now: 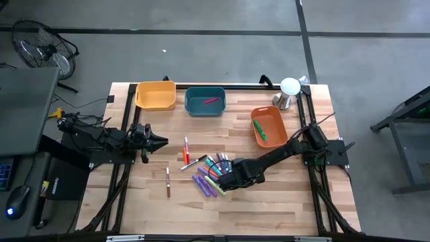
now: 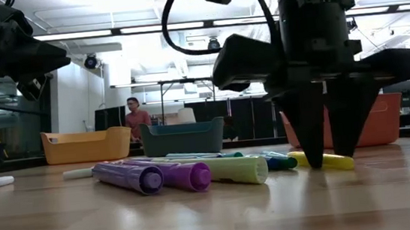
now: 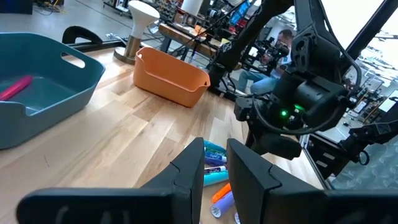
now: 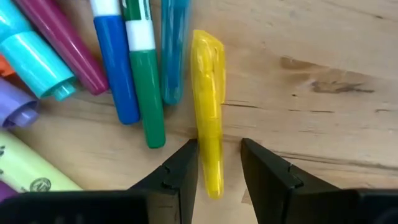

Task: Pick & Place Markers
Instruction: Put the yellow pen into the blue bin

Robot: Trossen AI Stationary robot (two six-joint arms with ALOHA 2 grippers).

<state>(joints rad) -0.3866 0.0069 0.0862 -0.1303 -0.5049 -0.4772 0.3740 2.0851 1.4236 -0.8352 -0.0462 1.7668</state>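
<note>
Several markers (image 1: 211, 176) in purple, blue, teal, green and yellow lie in a loose heap on the wooden table, near its front middle. My right gripper (image 4: 219, 158) points straight down at the heap's right edge. It is open, with one finger on each side of a yellow marker (image 4: 208, 118) lying flat on the wood, and its fingertips are low over the table (image 2: 332, 159). My left gripper (image 1: 163, 140) hovers level at the table's left, with a narrow gap (image 3: 215, 177) between its fingers and nothing in it. My right gripper stands astride the yellow marker near one end (image 4: 210, 168), fingers pointing down and lying across it. One finger (image 4: 186, 168) is close against the marker's side, and I cannot tell whether it touches. The other finger stands clear, and the marker lies flat on the table.
A yellow bin (image 1: 156, 95), a teal bin (image 1: 205, 101) holding a pink marker and an orange bin (image 1: 269, 126) holding a green one stand along the far side. A white stand (image 1: 289, 92) is at the far right. Loose markers (image 1: 168, 181) (image 1: 186, 151) lie left of the heap. A person (image 2: 137, 114) sits beyond the table.
</note>
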